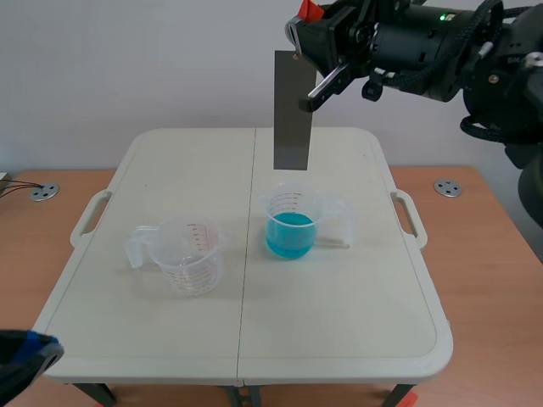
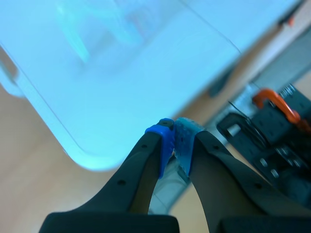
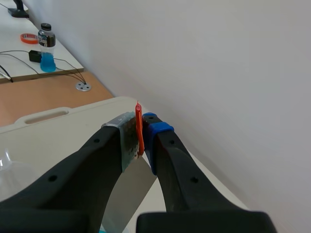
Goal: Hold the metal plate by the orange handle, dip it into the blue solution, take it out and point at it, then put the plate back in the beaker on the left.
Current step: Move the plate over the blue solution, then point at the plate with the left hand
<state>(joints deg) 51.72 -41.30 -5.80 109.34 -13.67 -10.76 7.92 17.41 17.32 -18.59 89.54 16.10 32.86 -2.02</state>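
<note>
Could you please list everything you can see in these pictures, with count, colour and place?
metal plate: one, grey, hanging upright above the solution beaker.
orange handle: one, orange, at the plate's top.
beaker of blue solution: one, clear, table middle.
empty beaker: one, clear, left of it.
table: one, white.
bottle: one, blue liquid, far desk.
right gripper: black, raised, shut on the handle.
left gripper: black, shut on nothing, low by the table's corner.
</note>
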